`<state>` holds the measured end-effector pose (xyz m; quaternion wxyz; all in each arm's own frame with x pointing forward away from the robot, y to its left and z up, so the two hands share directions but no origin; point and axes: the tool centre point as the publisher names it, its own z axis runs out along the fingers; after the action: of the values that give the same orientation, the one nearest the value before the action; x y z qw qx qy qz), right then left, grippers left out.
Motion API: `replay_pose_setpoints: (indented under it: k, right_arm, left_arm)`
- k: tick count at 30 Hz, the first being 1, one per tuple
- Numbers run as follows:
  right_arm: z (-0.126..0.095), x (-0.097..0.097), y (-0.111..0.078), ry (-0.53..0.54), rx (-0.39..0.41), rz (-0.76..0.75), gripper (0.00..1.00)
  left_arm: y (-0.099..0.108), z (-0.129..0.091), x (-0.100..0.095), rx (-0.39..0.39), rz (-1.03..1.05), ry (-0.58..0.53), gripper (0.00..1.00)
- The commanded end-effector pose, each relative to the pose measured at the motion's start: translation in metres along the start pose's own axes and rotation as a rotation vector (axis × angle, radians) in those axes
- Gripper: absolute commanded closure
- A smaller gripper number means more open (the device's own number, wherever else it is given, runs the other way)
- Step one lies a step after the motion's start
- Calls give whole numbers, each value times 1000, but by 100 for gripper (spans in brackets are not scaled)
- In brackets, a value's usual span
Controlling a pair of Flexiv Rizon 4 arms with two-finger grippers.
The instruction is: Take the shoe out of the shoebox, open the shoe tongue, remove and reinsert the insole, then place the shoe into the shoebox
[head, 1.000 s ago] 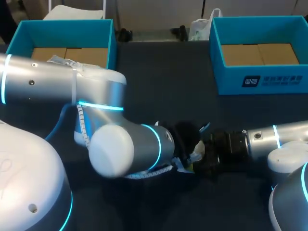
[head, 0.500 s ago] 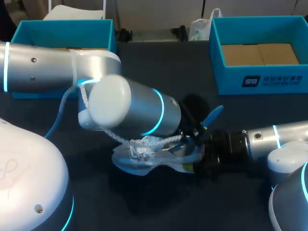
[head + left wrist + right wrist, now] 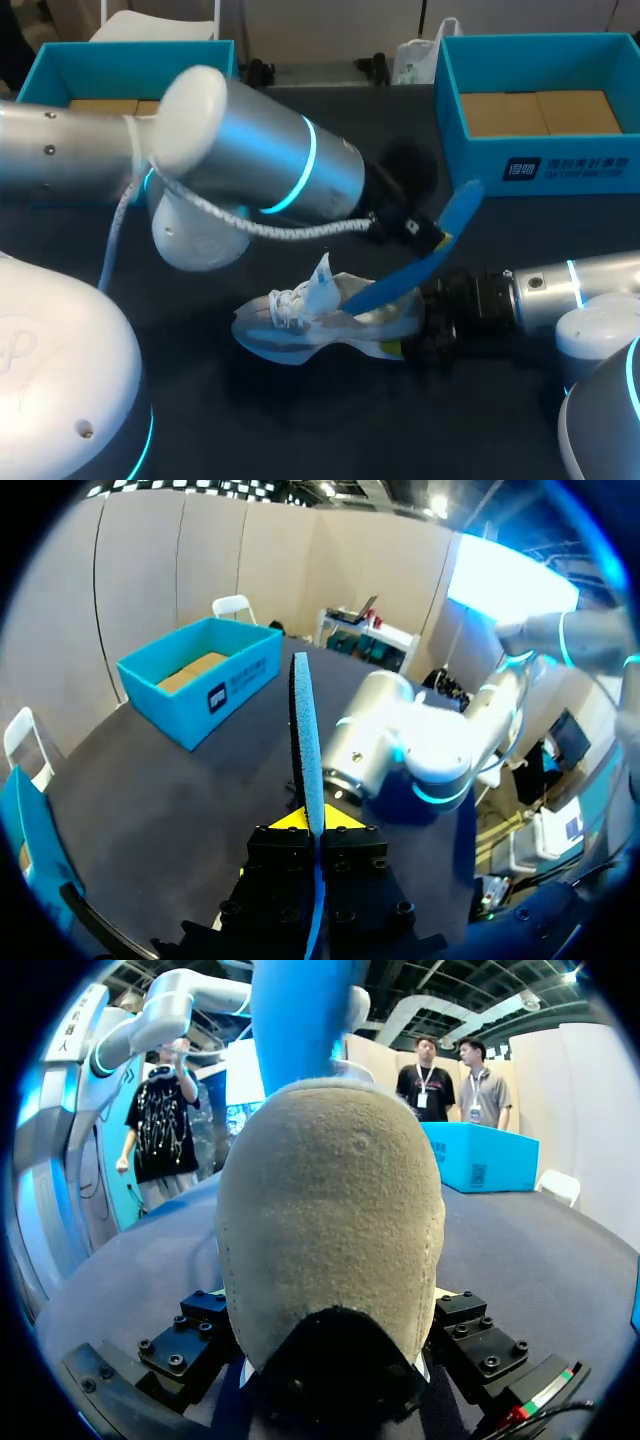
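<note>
Blue foam is the new thing: the insole (image 3: 432,252) has come up out of the shoe (image 3: 320,322) during the last second. One second ago the left arm was low over the shoe and only a small blue tip showed; now the arm has risen, and the left gripper (image 3: 428,238) carries the insole with it. Its jaws are pressed together on the insole, which the left wrist view shows edge-on, with one end running straight ahead of the jaws. The other end goes back behind them, down to the opening of the shoe, and I cannot tell if it is already free of it. I judge that the removing step is almost finished and that putting the insole back is the next one. The shoe lies on the dark table (image 3: 330,140), outside both blue shoeboxes (image 3: 545,170). The right gripper (image 3: 415,335) clamps its heel from two sides, so the heel sits between those jaws. The shoe's long axis runs straight away from them, and the toe points to the side where the left arm comes in. Its tongue stands up just on the toe side of the lower end of the insole.
</note>
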<state>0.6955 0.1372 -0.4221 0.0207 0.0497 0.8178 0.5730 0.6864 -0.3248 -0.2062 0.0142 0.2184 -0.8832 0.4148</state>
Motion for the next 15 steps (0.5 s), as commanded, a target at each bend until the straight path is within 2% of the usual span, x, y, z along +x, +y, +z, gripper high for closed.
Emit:
replay_pose_setpoints:
  k: [1, 7, 15]
  right_arm:
    - [2, 1, 0, 0, 7, 1, 100]
    - [2, 1, 0, 0, 7, 1, 100]
    - [2, 1, 0, 0, 7, 1, 100]
  left_arm:
    - [-13, -40, 4, 31, -6, 151, 100]
    - [-50, -99, 26, 144, 18, 237, 100]
    - [-50, -99, 26, 144, 18, 237, 100]
